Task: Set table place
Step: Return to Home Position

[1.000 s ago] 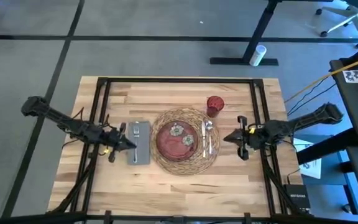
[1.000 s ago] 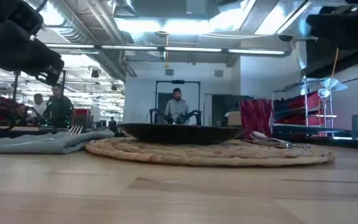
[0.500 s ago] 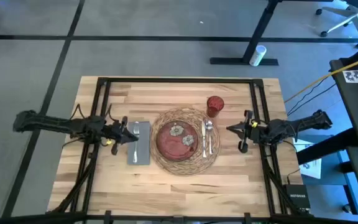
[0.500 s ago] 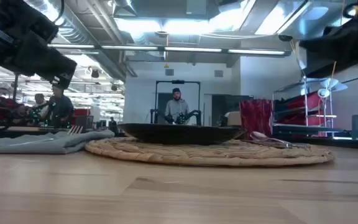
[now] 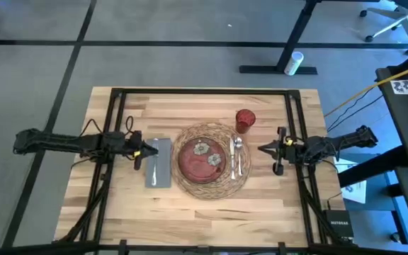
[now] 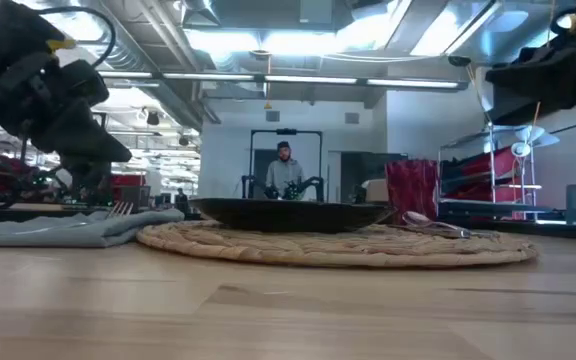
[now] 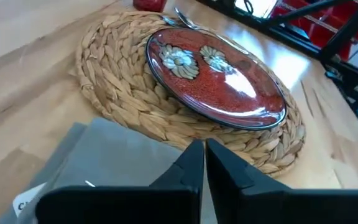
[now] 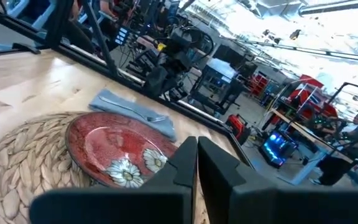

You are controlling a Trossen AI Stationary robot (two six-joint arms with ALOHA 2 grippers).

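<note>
On the table lies the place: a round straw mat carrying a dark red plate with two pale flowers. A spoon and knife rest on the mat's right part. Left of the mat, a fork lies on a gray napkin. A red cup stands at the mat's far right. My left gripper hovers shut over the napkin's far left edge, clear of it in the low view. My right gripper hangs shut right of the mat.
Black frame rails run along the table's left, right and far sides under the arms. Bare wood lies near the front edge. Beyond the table the low view shows a seated person and shelving.
My left gripper has swung toward the table's far edge, from the napkin's near left to its far left, and has sunk a little. My right gripper has drawn slightly toward the far edge and away from the mat. The place's things have stayed put.
</note>
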